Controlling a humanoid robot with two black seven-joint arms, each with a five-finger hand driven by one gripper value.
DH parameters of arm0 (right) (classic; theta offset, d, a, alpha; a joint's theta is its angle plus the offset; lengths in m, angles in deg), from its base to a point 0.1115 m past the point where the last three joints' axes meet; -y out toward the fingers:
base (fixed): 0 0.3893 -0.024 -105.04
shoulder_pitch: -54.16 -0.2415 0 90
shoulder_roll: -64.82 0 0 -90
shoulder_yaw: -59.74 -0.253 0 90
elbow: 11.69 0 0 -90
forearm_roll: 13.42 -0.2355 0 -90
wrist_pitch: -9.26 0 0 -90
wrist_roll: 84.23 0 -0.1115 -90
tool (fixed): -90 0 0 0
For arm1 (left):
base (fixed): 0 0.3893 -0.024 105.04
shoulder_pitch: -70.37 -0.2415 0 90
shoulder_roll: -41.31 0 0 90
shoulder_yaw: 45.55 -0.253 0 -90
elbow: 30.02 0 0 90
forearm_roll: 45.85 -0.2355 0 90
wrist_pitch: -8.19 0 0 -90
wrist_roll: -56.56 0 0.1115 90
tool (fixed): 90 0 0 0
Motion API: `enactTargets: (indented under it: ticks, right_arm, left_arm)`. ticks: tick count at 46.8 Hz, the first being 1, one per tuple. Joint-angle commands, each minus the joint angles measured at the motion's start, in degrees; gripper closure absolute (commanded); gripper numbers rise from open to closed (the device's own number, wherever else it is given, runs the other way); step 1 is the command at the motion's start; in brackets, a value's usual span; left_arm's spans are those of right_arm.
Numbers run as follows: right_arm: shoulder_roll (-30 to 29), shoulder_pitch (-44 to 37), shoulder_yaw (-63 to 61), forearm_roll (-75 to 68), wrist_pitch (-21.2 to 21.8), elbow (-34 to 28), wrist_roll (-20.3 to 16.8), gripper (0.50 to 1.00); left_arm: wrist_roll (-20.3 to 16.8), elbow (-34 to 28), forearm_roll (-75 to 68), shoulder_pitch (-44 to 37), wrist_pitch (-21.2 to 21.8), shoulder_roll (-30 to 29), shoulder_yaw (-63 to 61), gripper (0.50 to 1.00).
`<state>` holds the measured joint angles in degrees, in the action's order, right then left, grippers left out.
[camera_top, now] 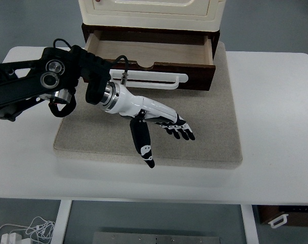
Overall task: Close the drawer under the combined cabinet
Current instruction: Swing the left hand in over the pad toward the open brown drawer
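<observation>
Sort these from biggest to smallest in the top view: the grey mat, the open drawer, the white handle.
1. grey mat
2. open drawer
3. white handle
The mat lies nearer the camera, but the gaps are clear.

Left arm (36, 81): black housing, two round silver-ringed discs on its side, thin black cable looping over the top. Polished metal cuff at the wrist. Left hand (151, 119): glossy white shell across the back, black fingers (180, 129) with small white patches (thumb too, near its tip).
</observation>
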<state>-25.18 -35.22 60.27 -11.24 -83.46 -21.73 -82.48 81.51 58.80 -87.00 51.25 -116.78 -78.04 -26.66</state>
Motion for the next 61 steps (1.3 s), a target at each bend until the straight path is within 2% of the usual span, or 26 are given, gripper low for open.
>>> enactTargets:
  ticks: [1,14,22,31,61]
  right_arm:
    - [0.0,0.0,0.0,0.01,0.0,0.02,0.01,0.548]
    - [0.0,0.0,0.0,0.01,-0.09,0.02,0.01,0.548]
    - [0.0,0.0,0.0,0.01,0.0,-0.06,0.01,0.548]
    - [0.0,0.0,0.0,0.01,0.0,0.02,0.01,0.548]
    - [0.0,0.0,0.0,0.01,0.0,0.02,0.01,0.548]
  left_arm:
    - [2.82,-2.86,0.02,0.22,-0.03,1.39,0.0,0.501]
    - [8.18,-8.14,-0.07,1.71,-0.03,2.8,-0.09,0.501]
    - [9.33,-13.23,0.11,1.54,-0.03,6.05,0.0,0.501]
    - [9.5,-17.1,0.11,2.06,-0.03,7.19,0.09,0.501]
    - [9.77,-22.03,0.02,4.61,-0.03,9.13,0.0,0.501]
